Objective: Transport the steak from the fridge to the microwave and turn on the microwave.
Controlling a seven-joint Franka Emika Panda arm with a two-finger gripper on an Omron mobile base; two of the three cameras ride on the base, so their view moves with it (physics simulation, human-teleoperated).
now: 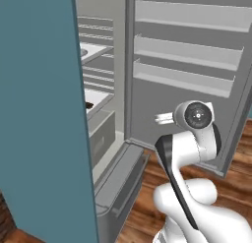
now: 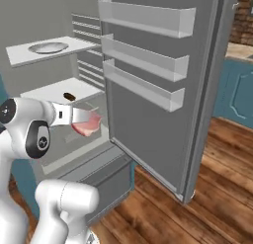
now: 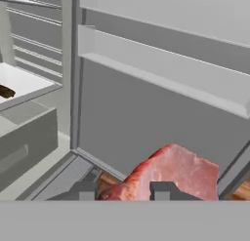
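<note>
Steak (image 3: 171,174): nearest the hand camera, gripped between the two dark finger tips; in the right base view the red-pink slab (image 2: 87,124) is seen at the end of the arm, in front of the open fridge (image 2: 64,85), clear of its shelves.
Gripper (image 3: 129,191): jaws are drawn to a middling gap and clamped on the steak.
Fridge door (image 2: 163,80): swung wide, its three racks bare.
Lower shelf (image 2: 62,91): a small dark item (image 2: 69,96) is left near its front edge.
Upper shelf (image 2: 34,55): a round grey plate (image 2: 48,47) is carried on it.
Done: the steak is judged as picked and out of the fridge.
Left: carrying to the microwave, placing it inside, closing the door and pressing start are judged as remaining.
</note>
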